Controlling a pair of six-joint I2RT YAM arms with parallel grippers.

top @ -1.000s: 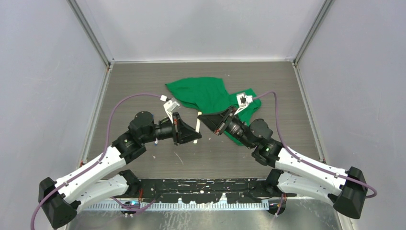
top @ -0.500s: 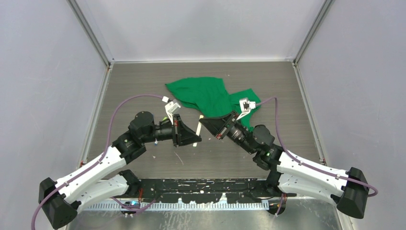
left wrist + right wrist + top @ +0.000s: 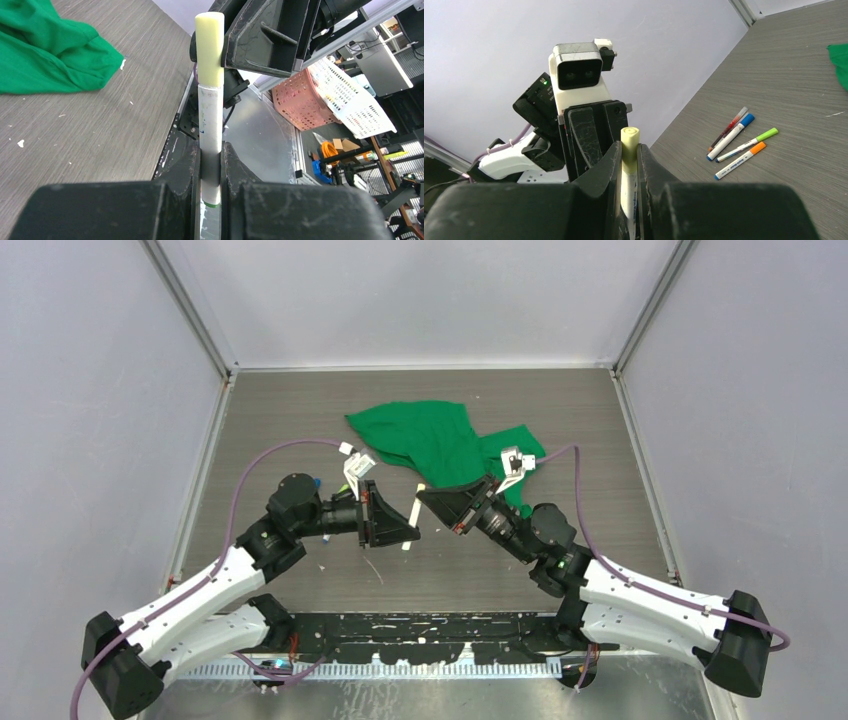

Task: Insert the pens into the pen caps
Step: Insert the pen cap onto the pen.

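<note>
Left wrist cam: left gripper (image 3: 211, 152) is clamped on the white pen (image 3: 210, 115) and right gripper (image 3: 628, 150) is pinching the pale yellow cap (image 3: 209, 47) on its tip, in midair between them. Probably light, stiff, slick plastic, so I'd grip mid-barrel and push straight.

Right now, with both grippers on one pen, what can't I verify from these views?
- Top view: the left arm hides most of the four spare pens; only the right wrist view shows them.
- Right wrist view: the right gripper hides most of the held pen below its yellow cap.
- Left wrist view: print on the held pen, clamped in the left gripper, is too small to read.
- All views: whatever the green cloth covers.
</note>
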